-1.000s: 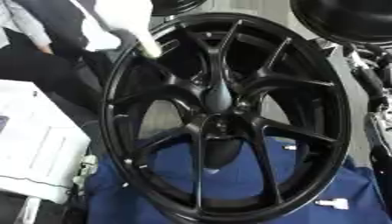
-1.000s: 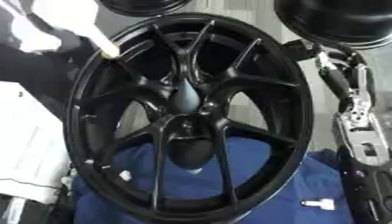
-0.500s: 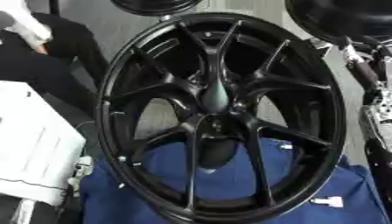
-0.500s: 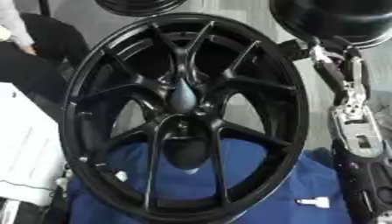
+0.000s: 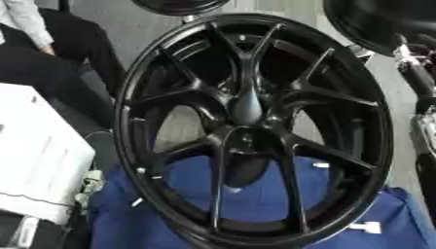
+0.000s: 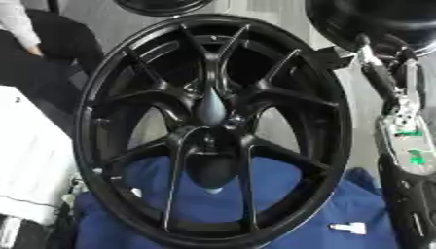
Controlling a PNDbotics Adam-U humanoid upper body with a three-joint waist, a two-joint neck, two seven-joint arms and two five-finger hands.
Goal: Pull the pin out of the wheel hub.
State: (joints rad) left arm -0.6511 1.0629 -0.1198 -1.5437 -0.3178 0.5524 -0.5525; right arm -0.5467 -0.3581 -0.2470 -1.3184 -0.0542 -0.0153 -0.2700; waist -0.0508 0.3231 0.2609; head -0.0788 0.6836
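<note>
1. Since a second ago, the person's white-gloved hand that was touching the far left of the rim has gone from it. The picture as a whole has shifted too, so the camera has moved. The wheel hub keeps its place on the cloth.

2. Left eye view:
   - The black wheel hub [image 5: 251, 129] stands tilted on its rim and fills most of the picture. Its spokes run out from a dark centre.
   - Its near edge rests on a blue cloth [image 5: 128, 226] that covers the near surface.
   - A small white piece [image 5: 367, 227] lies on the cloth to the near right, apart from the rim.
   - Small pale specks show on the near-left rim and one on the cloth seen through the right spokes. I cannot tell which, if any, is the pin.
   - A white box [image 5: 38, 160] sits to the left, beside the rim.
   - Grey floor [image 5: 128, 17] lies beyond.
   - A person [image 5: 51, 53] in dark trousers and a pale sleeve is at the far left, clear of the hub.
   - A second black wheel [image 5: 374, 22] shows at the far right, and the edge of another [image 5: 180, 6] at the far middle.

3. Right eye view:
   - The right arm [image 6: 400, 121], black and silver with green spots, runs along the right side, just beside the rim.
   - I cannot tell whether its robot hand is apart or together.
   - No left robot hand shows.
</note>
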